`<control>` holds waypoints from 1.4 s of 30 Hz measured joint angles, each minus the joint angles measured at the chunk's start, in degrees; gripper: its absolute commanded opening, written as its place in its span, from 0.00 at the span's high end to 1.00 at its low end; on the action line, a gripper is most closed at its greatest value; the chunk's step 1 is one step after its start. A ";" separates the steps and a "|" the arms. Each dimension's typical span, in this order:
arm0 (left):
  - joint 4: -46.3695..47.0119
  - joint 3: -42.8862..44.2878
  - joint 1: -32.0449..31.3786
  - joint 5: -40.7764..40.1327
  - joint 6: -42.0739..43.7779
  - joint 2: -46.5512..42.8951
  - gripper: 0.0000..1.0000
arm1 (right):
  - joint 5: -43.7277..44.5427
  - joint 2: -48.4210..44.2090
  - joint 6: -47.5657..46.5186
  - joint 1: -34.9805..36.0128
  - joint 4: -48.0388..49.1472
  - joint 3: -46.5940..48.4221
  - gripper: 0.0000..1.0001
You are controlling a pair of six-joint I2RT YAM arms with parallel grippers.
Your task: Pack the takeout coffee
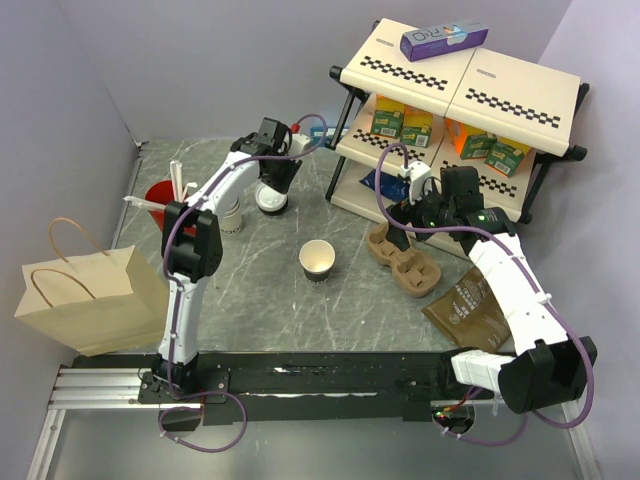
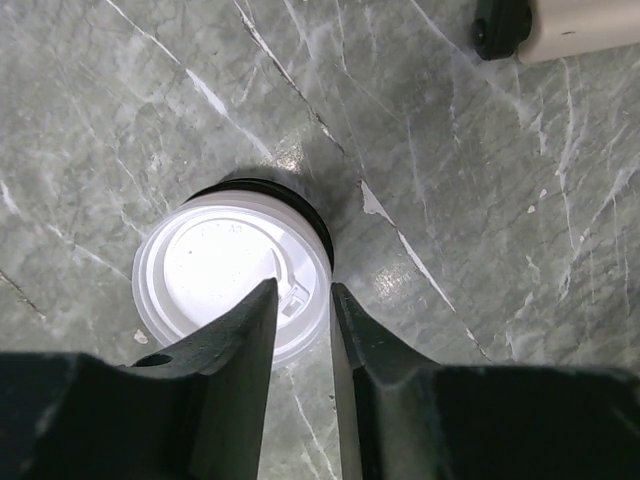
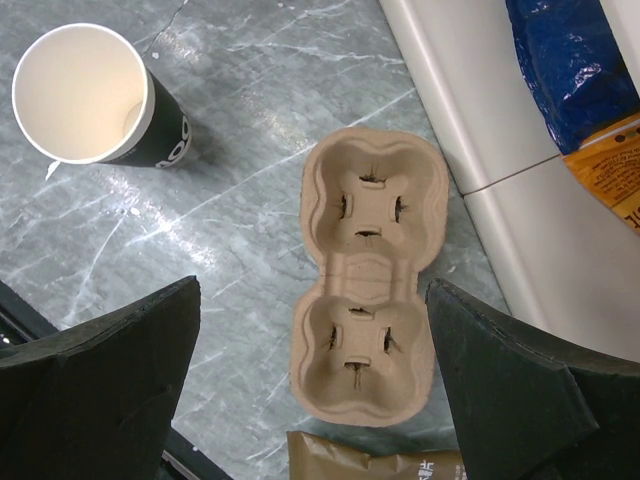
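A short stack of round lids lies on the marble table (image 2: 480, 200), white on top of black; in the top view it (image 1: 270, 200) is at the back left. My left gripper (image 2: 302, 288) hangs just above the top lid's right rim, jaws a narrow gap apart, with the rim and table showing between them. From above, the left gripper (image 1: 272, 178) covers only a small part of the stack. My right gripper (image 3: 312, 290) is wide open above a brown pulp cup carrier (image 3: 368, 275), which lies empty in front of the shelf.
An open lidless dark cup (image 1: 317, 260) stands mid-table. A paper bag (image 1: 85, 295) sits at the left edge, with a red cup with white sticks (image 1: 160, 195) and stacked cream cups (image 1: 230, 215) behind it. A brown pouch (image 1: 470, 310) lies by the carrier (image 1: 405, 262). A shelf (image 1: 460, 80) fills the back right.
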 measured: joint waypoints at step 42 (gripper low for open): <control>-1.55 1.03 1.57 4.66 -2.80 3.52 0.74 | 0.00 2.89 -0.52 0.00 -0.26 0.00 0.00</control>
